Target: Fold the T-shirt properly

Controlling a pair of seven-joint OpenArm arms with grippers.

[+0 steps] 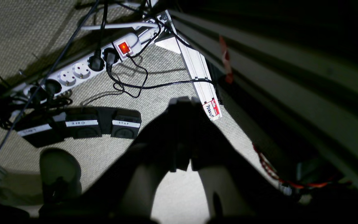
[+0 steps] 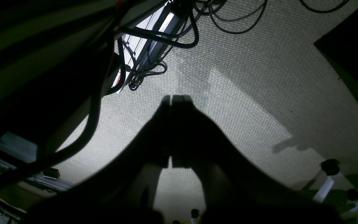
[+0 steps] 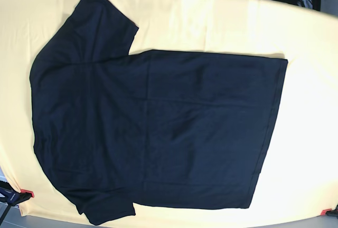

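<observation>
Left wrist view: left pincer is hanging past the table edge, jaws pressed together on nothing, pointing at carpet, power strip and foot pedals.

Right wrist view: right pincer is likewise closed and empty over bare carpet, cables at far left.

Base view: T-shirt is lying flat and unfolded on the table, collar end left, hem right. No fold made; all folding is remaining. Open yellow room is showing right of the hem and along the far edge.

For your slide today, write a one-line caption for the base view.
Black T-shirt spread flat and unfolded on a yellow tablecloth, sleeves toward the left, hem toward the right.
</observation>
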